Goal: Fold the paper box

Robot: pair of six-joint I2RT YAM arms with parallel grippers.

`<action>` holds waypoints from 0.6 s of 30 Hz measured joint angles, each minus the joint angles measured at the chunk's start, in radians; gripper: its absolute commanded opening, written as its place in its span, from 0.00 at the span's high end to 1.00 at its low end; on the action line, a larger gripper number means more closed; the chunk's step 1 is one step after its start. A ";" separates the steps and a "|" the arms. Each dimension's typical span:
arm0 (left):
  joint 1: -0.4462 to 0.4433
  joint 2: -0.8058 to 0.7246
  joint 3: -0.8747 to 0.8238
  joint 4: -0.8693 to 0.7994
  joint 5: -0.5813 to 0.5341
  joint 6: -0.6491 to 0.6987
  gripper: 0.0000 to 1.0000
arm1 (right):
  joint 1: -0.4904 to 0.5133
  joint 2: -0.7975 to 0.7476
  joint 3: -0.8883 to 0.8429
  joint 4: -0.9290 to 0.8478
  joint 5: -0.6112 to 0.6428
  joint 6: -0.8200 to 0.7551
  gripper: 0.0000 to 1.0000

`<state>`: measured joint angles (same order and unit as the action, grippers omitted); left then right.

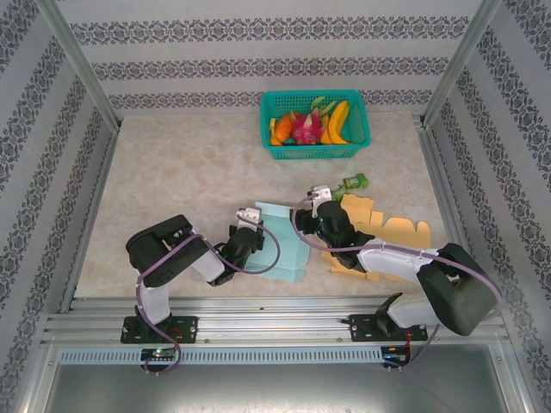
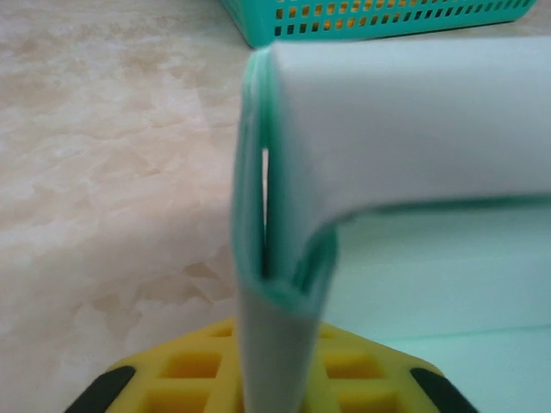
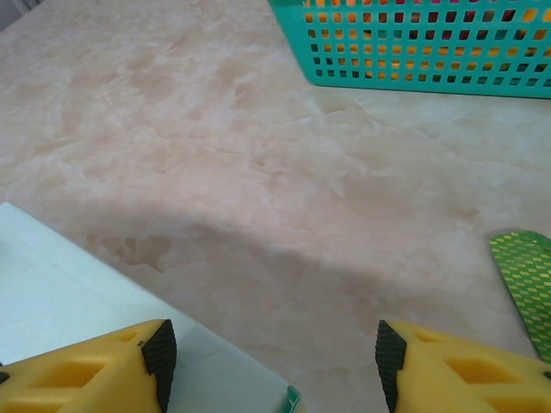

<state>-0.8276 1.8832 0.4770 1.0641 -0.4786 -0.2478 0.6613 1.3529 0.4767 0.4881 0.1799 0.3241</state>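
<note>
The paper box [image 1: 284,245] is pale teal and lies partly folded near the table's front, between the two arms. My left gripper [image 1: 256,234] is at its left edge. In the left wrist view a folded edge of the paper box [image 2: 275,258] stands upright in the middle of the yellow fingers [image 2: 189,366] and hides the gap, so I cannot tell the grip. My right gripper [image 1: 320,201] hovers over the box's far right corner. In the right wrist view the right gripper [image 3: 275,353] is open with bare table between its pads, and a corner of the box [image 3: 77,301] lies by the left finger.
A teal basket [image 1: 314,153] of toy fruit stands at the back centre, and its wall shows as the basket [image 3: 413,52] in the right wrist view. Flat tan cardboard pieces [image 1: 396,231] lie under the right arm. A small green item [image 1: 353,182] lies just beyond them.
</note>
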 measured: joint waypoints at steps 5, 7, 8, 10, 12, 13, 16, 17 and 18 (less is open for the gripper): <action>0.003 -0.056 -0.002 -0.047 0.065 0.000 0.63 | 0.004 0.000 -0.027 0.050 0.028 0.000 0.37; 0.003 -0.113 -0.002 -0.095 0.085 -0.008 0.63 | 0.004 0.000 -0.030 0.056 0.040 -0.001 0.37; 0.003 -0.143 -0.002 -0.120 0.093 -0.012 0.62 | 0.004 0.000 -0.031 0.060 0.045 0.000 0.37; 0.003 -0.198 0.001 -0.173 0.109 -0.022 0.61 | 0.004 0.000 -0.034 0.064 0.057 0.000 0.37; 0.003 -0.237 0.001 -0.218 0.122 -0.030 0.61 | 0.004 0.000 -0.034 0.066 0.064 0.000 0.37; 0.003 -0.258 0.002 -0.243 0.131 -0.035 0.61 | 0.004 0.000 -0.034 0.066 0.067 0.000 0.37; 0.003 -0.327 0.002 -0.321 0.153 -0.048 0.60 | 0.005 0.000 -0.034 0.066 0.069 0.000 0.37; 0.003 -0.357 0.002 -0.347 0.163 -0.049 0.60 | 0.005 0.000 -0.034 0.066 0.070 0.000 0.37; 0.003 -0.379 0.002 -0.365 0.169 -0.051 0.60 | 0.004 0.000 -0.034 0.066 0.070 0.000 0.37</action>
<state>-0.8242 1.5040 0.4789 0.6991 -0.3092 -0.2993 0.6655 1.3529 0.4423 0.5545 0.2497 0.3244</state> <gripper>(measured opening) 0.403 0.630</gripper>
